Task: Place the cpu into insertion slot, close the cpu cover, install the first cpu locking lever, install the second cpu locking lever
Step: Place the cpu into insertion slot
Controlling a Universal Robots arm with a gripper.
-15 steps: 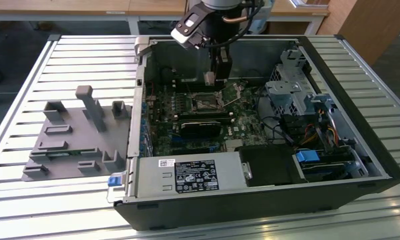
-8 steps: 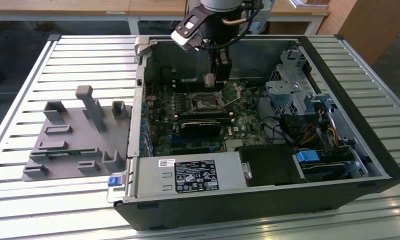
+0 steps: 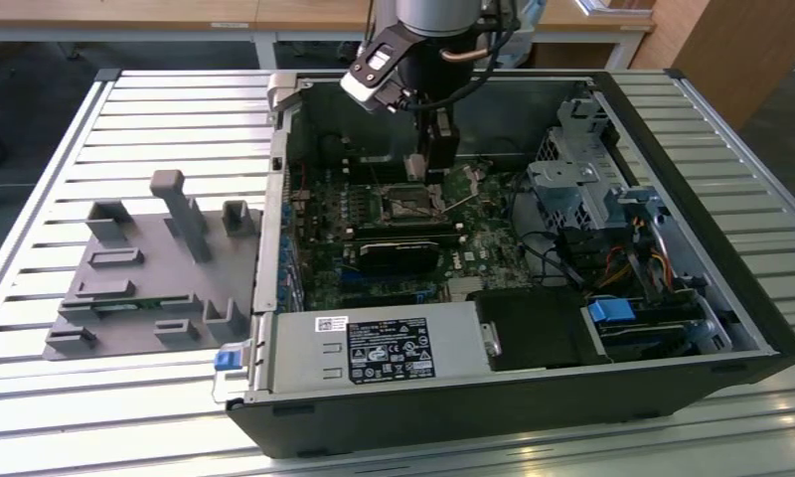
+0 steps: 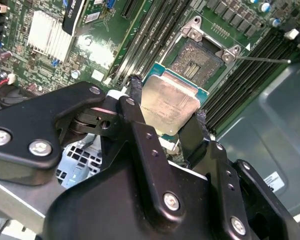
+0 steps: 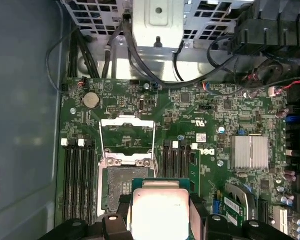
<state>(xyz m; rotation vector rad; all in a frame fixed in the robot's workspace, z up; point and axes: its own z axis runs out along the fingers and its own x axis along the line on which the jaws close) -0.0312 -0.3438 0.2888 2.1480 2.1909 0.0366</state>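
Fingers of the gripper clamp the cpu by opposite edges, held clear of the bare insertion slot, at its one o'clock in the exterior view; the cpu cover stands open.

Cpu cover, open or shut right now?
Open: the cpu cover is flipped back off the insertion slot, whose centre lies bare; the gripper holds the cpu.

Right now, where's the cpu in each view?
Exterior view: too small to tell; the gripper hangs over the insertion slot at mid-board.
Second wrist view: cpu mid-frame, held in the gripper, just short of the empty slot.
First wrist view: cpu in the gripper, beside the slot.
Shared landmark: the insertion slot.
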